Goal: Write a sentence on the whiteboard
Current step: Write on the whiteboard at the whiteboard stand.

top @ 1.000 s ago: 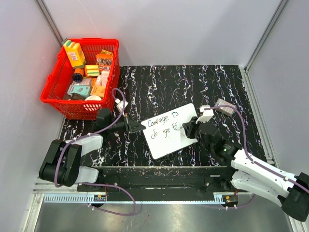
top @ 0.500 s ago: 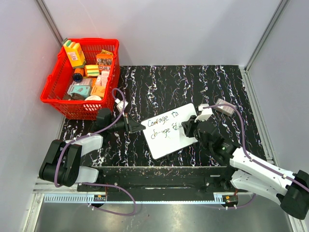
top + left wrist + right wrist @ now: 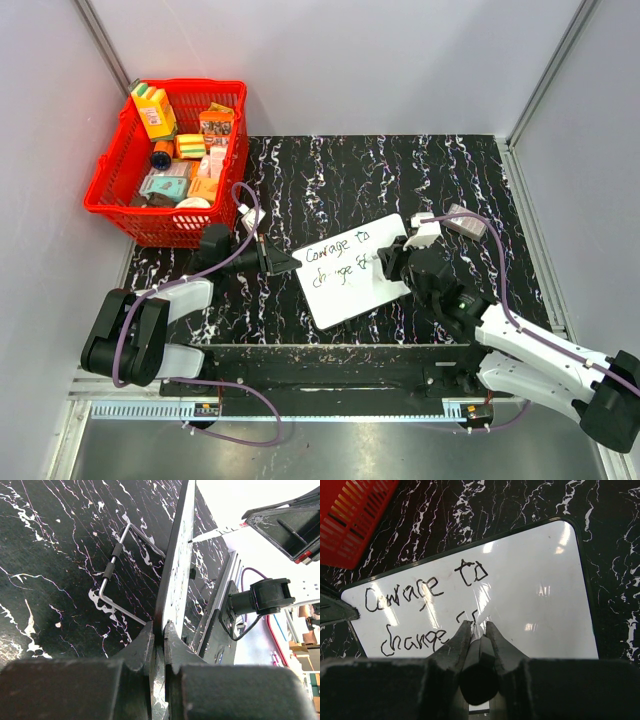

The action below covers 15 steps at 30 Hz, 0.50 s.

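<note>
Whiteboard (image 3: 345,300) edge sits clamped in left claw (image 3: 159,627); right claw (image 3: 479,625) pinches marker (image 3: 479,675) against it.

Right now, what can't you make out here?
- Marker tip: right wrist view, hidden between the right gripper fingers; contact with board unclear.
- Sentence past "change": those fingers cover it; top view too small.
- Writing in left wrist view: board edge-on.
- Basket labels: top view, too small.

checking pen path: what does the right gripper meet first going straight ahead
The whiteboard, just right of "change"; the marker in the right gripper looks at its surface, depth unclear.
</note>
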Each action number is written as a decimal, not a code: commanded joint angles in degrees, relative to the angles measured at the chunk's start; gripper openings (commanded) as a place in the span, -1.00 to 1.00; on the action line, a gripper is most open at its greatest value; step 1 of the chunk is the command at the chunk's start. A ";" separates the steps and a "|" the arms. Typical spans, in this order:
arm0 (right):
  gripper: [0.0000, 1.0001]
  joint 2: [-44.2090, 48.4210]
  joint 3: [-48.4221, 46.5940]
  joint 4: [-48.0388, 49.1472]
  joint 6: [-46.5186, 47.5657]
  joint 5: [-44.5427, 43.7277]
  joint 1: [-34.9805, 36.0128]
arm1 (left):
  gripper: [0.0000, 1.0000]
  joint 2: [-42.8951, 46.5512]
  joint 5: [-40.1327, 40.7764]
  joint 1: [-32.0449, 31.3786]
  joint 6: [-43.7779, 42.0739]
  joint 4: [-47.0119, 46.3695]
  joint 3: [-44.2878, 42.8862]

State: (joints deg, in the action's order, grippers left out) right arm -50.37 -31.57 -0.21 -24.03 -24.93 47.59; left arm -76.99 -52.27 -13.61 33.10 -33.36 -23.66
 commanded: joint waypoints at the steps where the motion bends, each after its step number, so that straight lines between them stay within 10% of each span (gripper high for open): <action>1: -1.00 0.10 -2.35 2.14 1.18 -3.46 -0.48 | -1.00 -0.88 6.30 0.25 -7.26 -0.39 -0.42; 15: -1.00 1.76 -0.07 0.56 -0.05 -1.27 -0.57 | -1.00 -0.88 6.48 0.16 -7.26 -0.39 -0.51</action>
State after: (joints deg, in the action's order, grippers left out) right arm -50.04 -31.59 -0.05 -23.83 -25.93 47.59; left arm -76.99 -52.27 -13.61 33.08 -33.39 -23.66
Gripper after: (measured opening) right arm 0.194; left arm 0.083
